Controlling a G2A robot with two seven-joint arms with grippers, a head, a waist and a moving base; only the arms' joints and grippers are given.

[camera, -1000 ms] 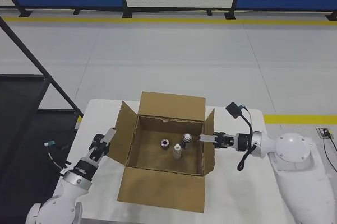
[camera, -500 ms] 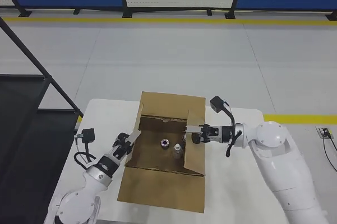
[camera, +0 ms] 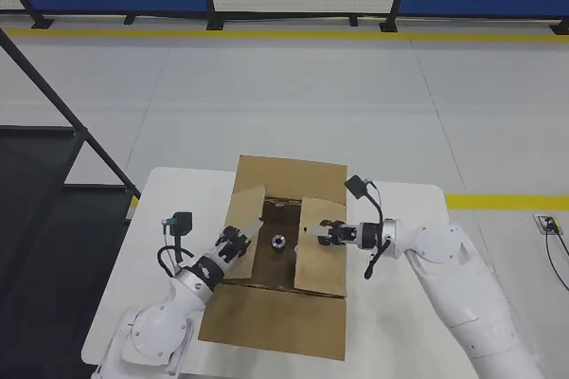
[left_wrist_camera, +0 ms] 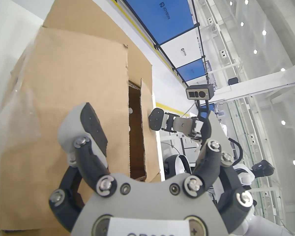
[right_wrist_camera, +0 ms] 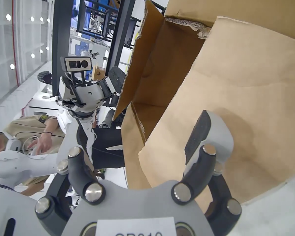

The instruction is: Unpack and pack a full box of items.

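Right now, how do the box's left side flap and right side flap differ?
The right side flap leans far over the opening, broad from above; the left side flap stands steeper, a narrow strip. The right flap's free edge lies nearer the opening's middle than the left's. Both are cardboard, with the right pincer and left pincer open against their outer faces.

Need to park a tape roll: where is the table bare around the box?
Bare table lies at the far left corner beside the box, and at the far right corner past the right gripper. The box mouth is crowded: both side flaps lean inward, the left gripper at one.
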